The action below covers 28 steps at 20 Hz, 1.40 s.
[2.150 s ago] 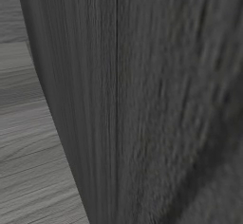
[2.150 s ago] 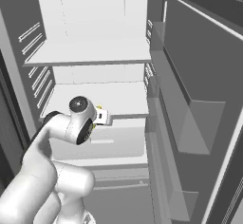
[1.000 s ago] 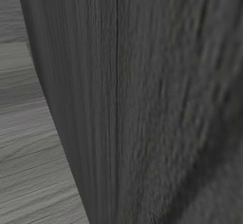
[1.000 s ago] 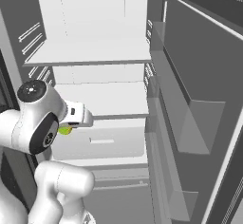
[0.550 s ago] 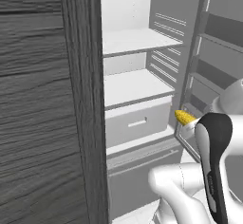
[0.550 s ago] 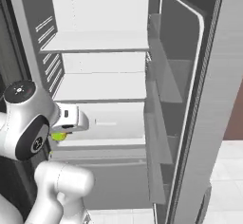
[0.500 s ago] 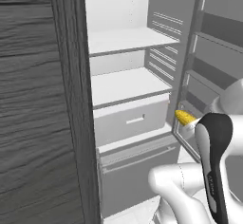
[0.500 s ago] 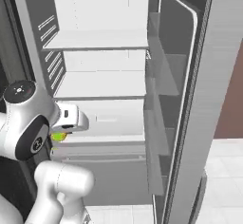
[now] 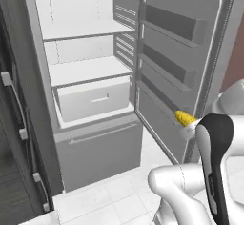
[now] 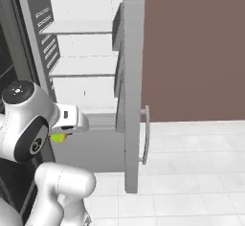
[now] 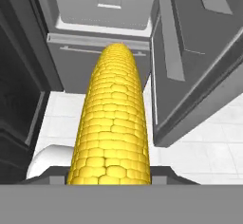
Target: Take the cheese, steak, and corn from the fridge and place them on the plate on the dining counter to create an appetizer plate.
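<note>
Currently: corn (image 11: 111, 128) clamped lengthwise in gripper (image 11: 111, 178), clear of open fridge (image 9: 86, 100); risk, cob sliding free if base swings.

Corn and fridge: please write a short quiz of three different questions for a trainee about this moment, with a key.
1. True or false: the gripper holds the corn.
2. The fridge door is: A) shut, B) open, C) missing.
3. Fill in: in the left base view, the white drawer below the shelves is ____ (shut/pulled out).

Key: 1 true; 2 B; 3 shut.
</note>
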Motion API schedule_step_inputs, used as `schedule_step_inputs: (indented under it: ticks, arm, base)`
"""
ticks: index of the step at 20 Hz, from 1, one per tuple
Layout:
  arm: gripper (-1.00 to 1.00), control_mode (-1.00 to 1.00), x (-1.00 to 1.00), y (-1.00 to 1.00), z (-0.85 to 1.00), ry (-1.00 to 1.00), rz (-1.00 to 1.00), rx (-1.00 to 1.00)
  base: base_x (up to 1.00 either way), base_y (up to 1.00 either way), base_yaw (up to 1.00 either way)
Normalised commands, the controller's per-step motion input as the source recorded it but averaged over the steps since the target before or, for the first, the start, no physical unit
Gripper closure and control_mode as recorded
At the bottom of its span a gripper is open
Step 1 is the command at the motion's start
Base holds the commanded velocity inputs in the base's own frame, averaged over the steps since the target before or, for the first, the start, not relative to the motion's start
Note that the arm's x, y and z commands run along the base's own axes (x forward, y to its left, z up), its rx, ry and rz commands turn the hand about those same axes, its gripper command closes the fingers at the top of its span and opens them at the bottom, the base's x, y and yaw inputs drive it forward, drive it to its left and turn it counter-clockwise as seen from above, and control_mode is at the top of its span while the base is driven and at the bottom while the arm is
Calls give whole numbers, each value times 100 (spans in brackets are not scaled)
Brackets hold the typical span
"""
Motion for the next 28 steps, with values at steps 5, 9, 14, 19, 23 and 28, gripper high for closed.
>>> schedule_step_inputs:
  ticks: [5, 9, 14, 19, 23, 28]
  arm:
    - [100, 100, 0, 0, 0, 0, 0, 0]
    - [100, 100, 0, 0, 0, 0, 0, 0]
    - [100, 100, 0, 0, 0, 0, 0, 0]
    - [100, 100, 0, 0, 0, 0, 0, 0]
    - [100, 100, 0, 0, 0, 0, 0, 0]
    - [100, 100, 0, 0, 0, 0, 0, 0]
  base:
    - [-100, -85, -26]
    - [-99, -92, -31]
    - [-82, -97, -35]
    - [-37, -76, -49]
    - [-7, -55, -60]
    - [1, -47, -69]
